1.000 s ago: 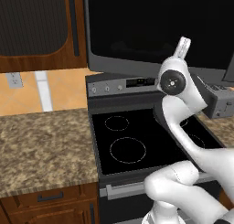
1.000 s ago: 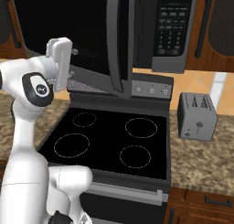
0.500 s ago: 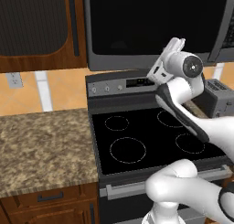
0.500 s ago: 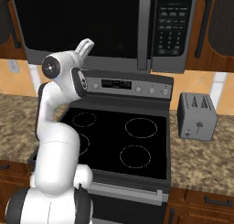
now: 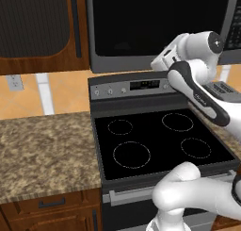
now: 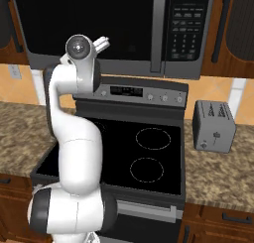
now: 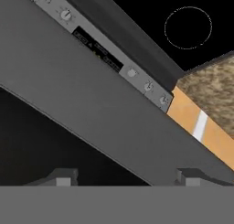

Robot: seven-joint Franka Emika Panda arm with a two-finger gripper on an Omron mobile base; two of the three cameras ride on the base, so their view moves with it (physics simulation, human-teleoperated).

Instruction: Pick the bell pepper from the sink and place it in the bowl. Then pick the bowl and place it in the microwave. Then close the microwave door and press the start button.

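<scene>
Microwave (image 6: 114, 31) hangs over the stove (image 5: 157, 140), door (image 6: 89, 29) shut flush in both base views; toaster (image 6: 213, 126) stands on the counter to the right. Pepper and bowl unaccounted for from these pictures. Judged step: press start on the keypad (image 6: 184, 26), which sits right of the door handle (image 6: 158, 31).

Gripper (image 6: 101, 42) is up against the lower door frame, well left of the keypad. Hand view: two fingertips (image 7: 64, 177) set apart, nothing between them, grey frame edge close ahead. Whether the claw is fully open or partway closing I cannot tell; it holds nothing.

Handling, as judgement: button panel is rigid, flat, smooth plastic; nothing to grasp. Contact should be one fingertip, square on, light push; an oblique touch would likely skid on the glossy face. Buttons are small and packed, so a wide claw risks hitting a neighbour. Door glass is also hard; avoid scraping across it on the way right.
</scene>
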